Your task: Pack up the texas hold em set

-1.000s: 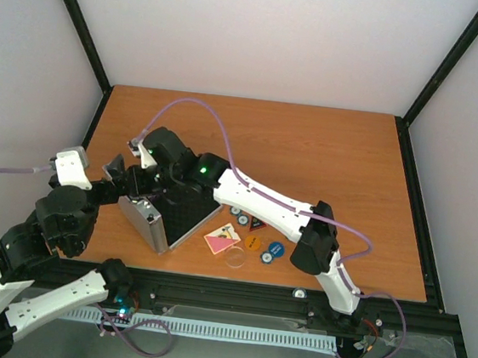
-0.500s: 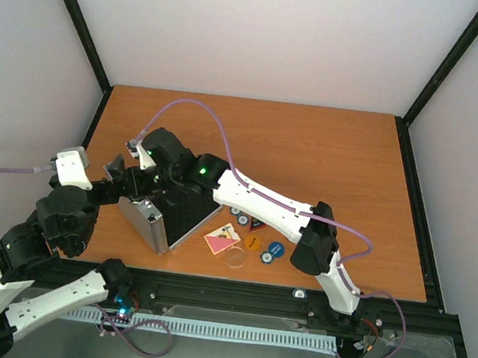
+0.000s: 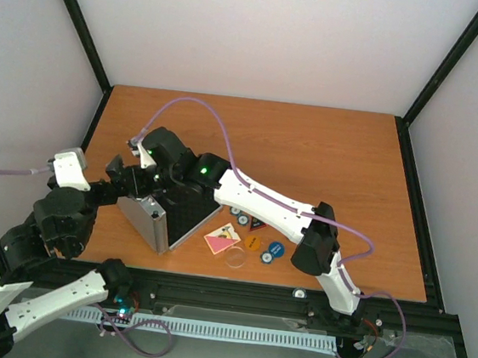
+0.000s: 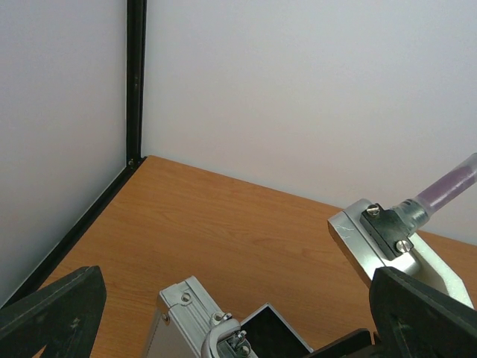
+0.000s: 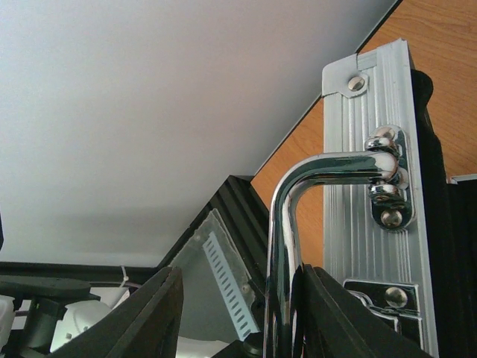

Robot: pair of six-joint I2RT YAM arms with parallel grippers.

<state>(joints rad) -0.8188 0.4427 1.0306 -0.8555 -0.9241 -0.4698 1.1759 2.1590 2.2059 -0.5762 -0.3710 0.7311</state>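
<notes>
The small silver case (image 3: 145, 218) stands open at the table's left, its black foam (image 3: 186, 212) facing right. My right gripper (image 3: 150, 170) is at the case's top edge. In the right wrist view its jaws (image 5: 238, 321) stand apart around the chrome handle (image 5: 287, 209), which touches the right-hand finger (image 5: 343, 321), with a gap on the other side. My left gripper (image 3: 123, 180) is open wide just left of the case (image 4: 186, 313), holding nothing. To the case's right lie a pink card deck (image 3: 221, 241), clear disc (image 3: 235, 258), orange disc (image 3: 252, 242), blue disc (image 3: 274, 250), red-black triangle (image 3: 256, 223) and blue-white chips (image 3: 235, 212).
The right arm stretches across the table above the loose pieces, and its wrist block (image 4: 373, 239) shows in the left wrist view. A black frame post (image 4: 136, 82) and white walls bound the table's far left corner. Bare wood (image 3: 327, 154) lies behind and to the right.
My right gripper's jaws have spread apart, loosening from the case's handle. The left gripper and the case's lid have stayed in place.
</notes>
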